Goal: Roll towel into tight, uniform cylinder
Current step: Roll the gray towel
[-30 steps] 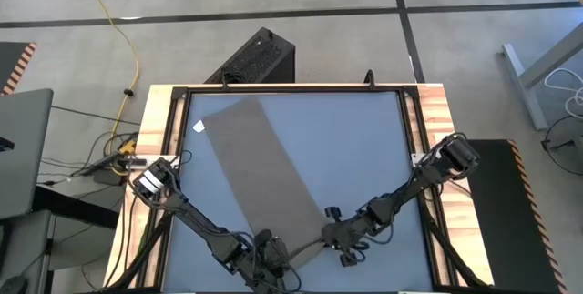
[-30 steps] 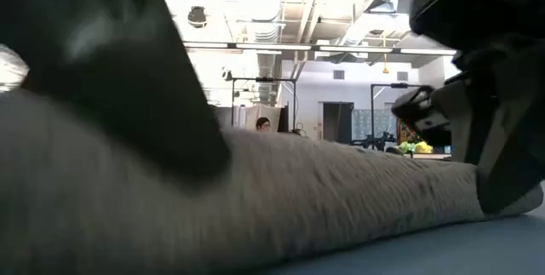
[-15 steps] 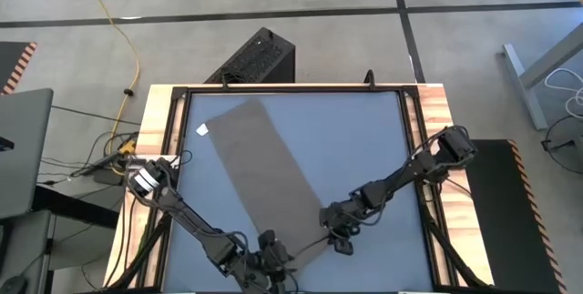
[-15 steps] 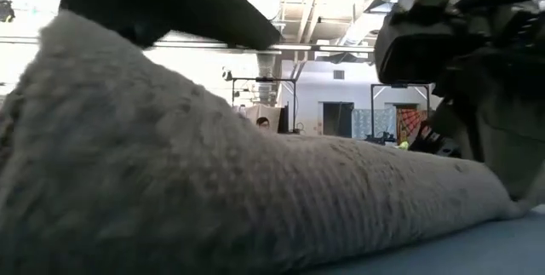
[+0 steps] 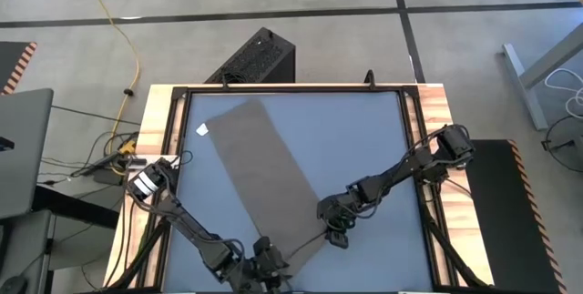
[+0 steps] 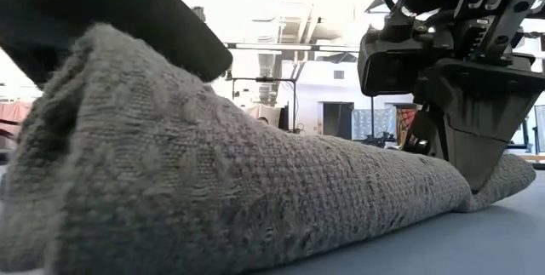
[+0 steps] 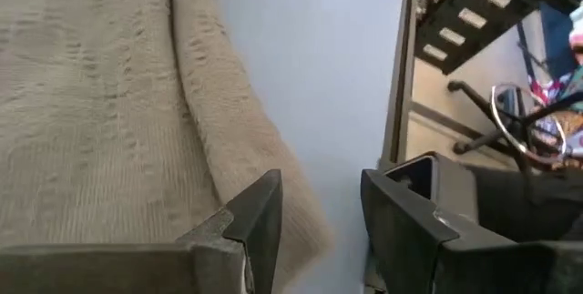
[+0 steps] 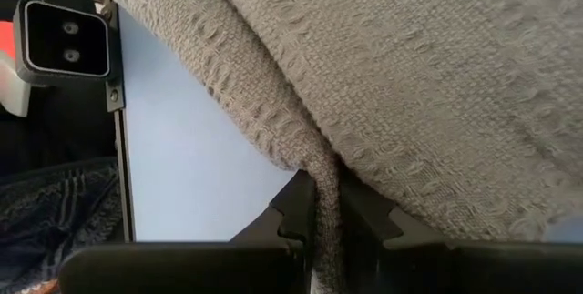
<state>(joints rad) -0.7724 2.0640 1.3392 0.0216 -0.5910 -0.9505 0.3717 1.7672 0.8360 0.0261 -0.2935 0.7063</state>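
Taupe grey-brown towel (image 5: 262,177), waffle-textured, spread flat as a long diagonal strip on the blue table (image 5: 355,139); white tag (image 5: 199,128) at far corner, near end folded over.

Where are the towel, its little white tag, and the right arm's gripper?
towel (image 5: 260,171): high view, middle of the flat cloth.
white tag (image 5: 199,128): high view, whole tag at the towel's edge.
right gripper (image 8: 326,210): right wrist view, between fingers pinching the fold.
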